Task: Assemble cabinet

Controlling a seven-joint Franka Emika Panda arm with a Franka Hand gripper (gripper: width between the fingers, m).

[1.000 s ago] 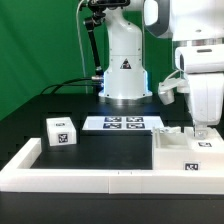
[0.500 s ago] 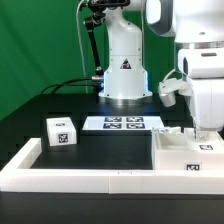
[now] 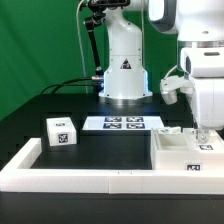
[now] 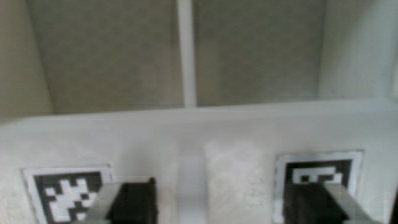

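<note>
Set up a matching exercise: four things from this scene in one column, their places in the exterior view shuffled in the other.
Things:
1. drawer block
2. marker board
3. cabinet
4. gripper

Places:
A. low over the cabinet's top
B. exterior view's right, large and boxy
C. exterior view's left, standing alone
D. lying flat in the middle, farther back

Pairs: 1-C, 2-D, 3-B, 4-A

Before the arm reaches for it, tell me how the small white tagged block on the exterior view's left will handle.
The small white block looks like rigid plastic, so probably stiff and light. Its flat faces and squat shape on the black table suggest sliding when pushed, not rolling or tipping. Smooth sides may be slightly slippery.
</note>
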